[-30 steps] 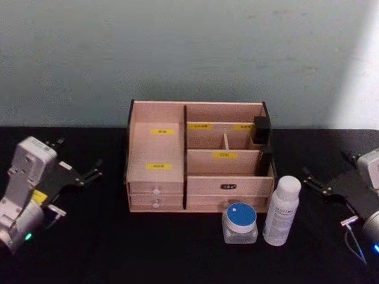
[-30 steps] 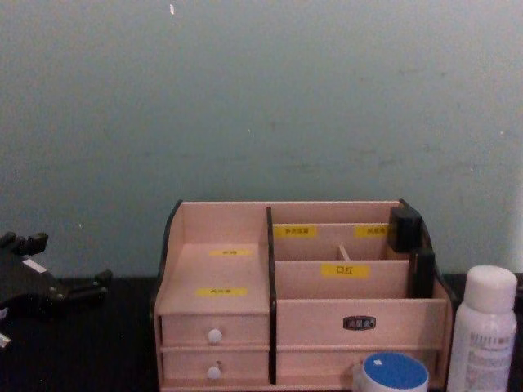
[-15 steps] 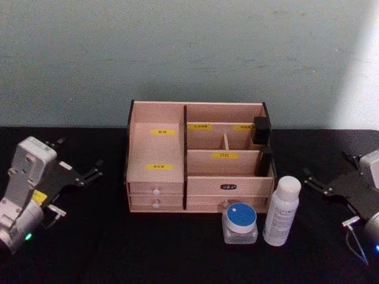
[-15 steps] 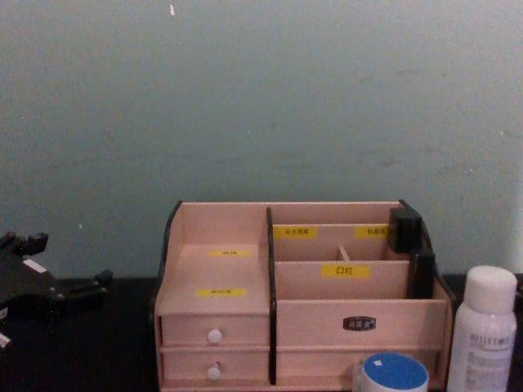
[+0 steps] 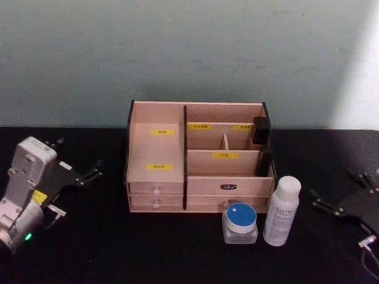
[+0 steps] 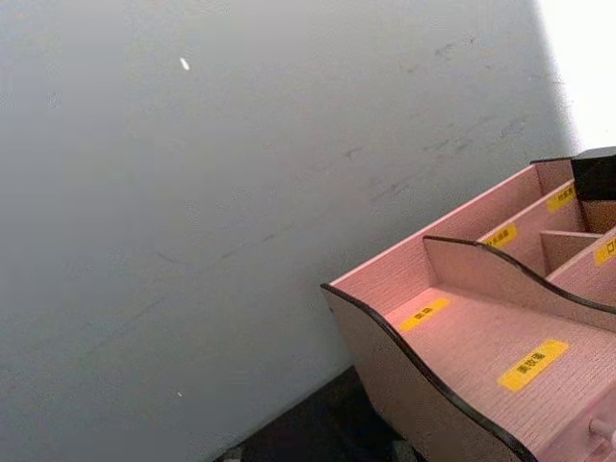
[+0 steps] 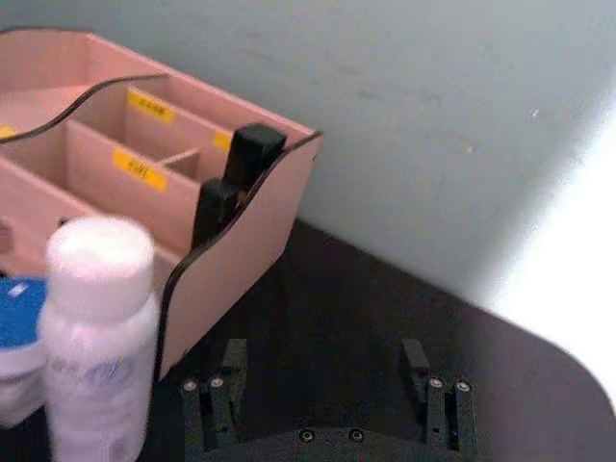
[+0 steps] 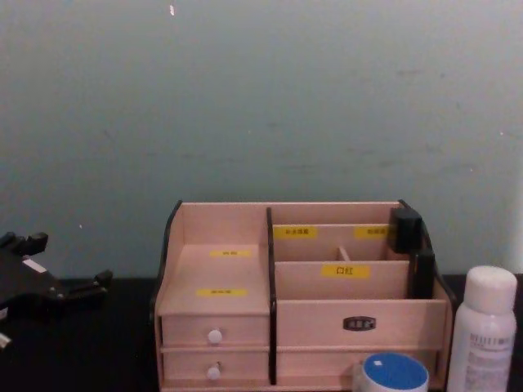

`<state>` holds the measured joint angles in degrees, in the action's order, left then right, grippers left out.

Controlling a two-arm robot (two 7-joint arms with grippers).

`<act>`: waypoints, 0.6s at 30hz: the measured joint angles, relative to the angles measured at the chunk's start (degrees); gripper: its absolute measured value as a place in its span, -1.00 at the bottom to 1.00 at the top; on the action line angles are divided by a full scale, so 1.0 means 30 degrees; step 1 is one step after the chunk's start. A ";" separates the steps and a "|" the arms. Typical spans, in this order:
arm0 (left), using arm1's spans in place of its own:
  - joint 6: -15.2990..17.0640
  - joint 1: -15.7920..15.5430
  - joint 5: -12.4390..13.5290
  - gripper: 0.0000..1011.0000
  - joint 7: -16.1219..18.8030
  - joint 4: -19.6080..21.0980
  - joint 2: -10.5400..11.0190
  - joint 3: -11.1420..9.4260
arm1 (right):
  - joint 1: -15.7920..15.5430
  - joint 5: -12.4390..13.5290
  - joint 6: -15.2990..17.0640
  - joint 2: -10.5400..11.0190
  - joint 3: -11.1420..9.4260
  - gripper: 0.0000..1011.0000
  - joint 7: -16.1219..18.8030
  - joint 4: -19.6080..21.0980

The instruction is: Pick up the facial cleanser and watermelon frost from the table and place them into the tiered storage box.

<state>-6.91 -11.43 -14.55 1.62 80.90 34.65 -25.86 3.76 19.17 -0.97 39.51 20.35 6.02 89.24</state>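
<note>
The facial cleanser (image 5: 281,210) is standing on the surface (image 5: 173,253) just beside the watermelon frost (image 5: 240,223), and my released right pincer (image 5: 333,189) is clear of both; my released left pincer (image 5: 80,155) is idling at the left.

tiered storage box (image 5: 225,184): mid-table (image 5: 173,257), back toward the wall (image 5: 180,48).
watermelon frost (image 5: 240,222): on the table, just before the box's right half.
facial cleanser (image 5: 282,211): just right of the watermelon frost, at the box's front right corner.
rear block (image 5: 261,130), front block (image 5: 264,162): 2 right-end compartments, 1 behind the other.
left gripper (image 5: 77,157): well left of the box.
right gripper (image 5: 337,189): well right of the facial cleanser.
</note>
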 joint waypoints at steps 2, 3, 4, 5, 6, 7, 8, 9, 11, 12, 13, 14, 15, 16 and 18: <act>-0.0001 0.0000 0.0000 0.98 0.0000 0.0001 0.0000 0.0000 | -0.0267 0.0266 0.0309 0.0220 -0.0185 0.98 0.0293 0.0316; 0.0000 0.0000 0.0000 0.98 0.0000 0.0001 0.0000 0.0000 | -0.0267 0.0266 0.0309 0.0220 -0.0185 0.98 0.0293 0.0316; 0.0000 0.0000 0.0000 0.98 0.0000 0.0000 0.0000 0.0000 | -0.0510 0.0506 0.0577 0.0419 -0.0346 0.98 0.0577 0.0574; -0.0001 0.0000 -0.0001 0.98 0.0000 0.0000 0.0000 0.0000 | -0.0775 0.0794 0.0857 0.0640 -0.0526 0.98 0.0895 0.0877; 0.0000 0.0000 0.0000 0.98 0.0000 0.0000 0.0001 0.0000 | -0.0884 0.0926 0.0980 0.0729 -0.0613 0.98 0.1060 0.1010; 0.0000 0.0000 0.0000 0.98 -0.0001 0.0000 0.0000 0.0001 | -0.1014 0.1051 0.1092 0.0831 -0.0714 0.98 0.1217 0.1155; -0.0001 0.0000 0.0000 0.98 0.0000 0.0000 0.0000 0.0000 | -0.1129 0.1183 0.1197 0.0922 -0.0800 0.98 0.1394 0.1272; 0.0000 0.0000 0.0000 0.98 0.0000 0.0000 0.0000 0.0000 | -0.1349 0.1459 0.1414 0.1120 -0.0944 0.98 0.1799 0.1503; 0.0000 0.0000 0.0000 0.98 -0.0001 0.0000 0.0000 0.0000 | -0.1648 0.1833 0.1674 0.1394 -0.1133 0.98 0.2425 0.1839; -0.0001 0.0000 0.0001 0.98 0.0000 0.0000 0.0000 0.0001 | -0.1742 0.1919 0.1721 0.1481 -0.1175 0.98 0.2637 0.1936; 0.0000 0.0000 0.0000 0.98 -0.0001 0.0000 0.0000 0.0000 | -0.1834 0.1998 0.1758 0.1566 -0.1219 0.98 0.2847 0.2025; 0.0000 -0.0001 0.0000 0.98 0.0001 0.0001 0.0000 0.0000 | -0.1899 0.2069 0.1784 0.1632 -0.1250 0.98 0.3020 0.2094; 0.0000 0.0000 0.0000 0.98 0.0000 0.0001 0.0000 0.0000 | -0.2073 0.2246 0.1861 0.1793 -0.1345 0.98 0.3437 0.2296; -0.0001 -0.0001 0.0000 0.98 0.0000 0.0001 0.0000 0.0000 | -0.2163 0.2329 0.1888 0.1881 -0.1389 0.98 0.3668 0.2409; -0.0001 0.0000 0.0000 0.98 0.0000 0.0000 0.0000 0.0000 | -0.2305 0.2445 0.1912 0.2006 -0.1459 0.98 0.4029 0.2578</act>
<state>-6.91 -11.43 -14.55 1.62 80.90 34.65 -25.86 -3.16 26.50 4.77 45.53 15.97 18.11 96.98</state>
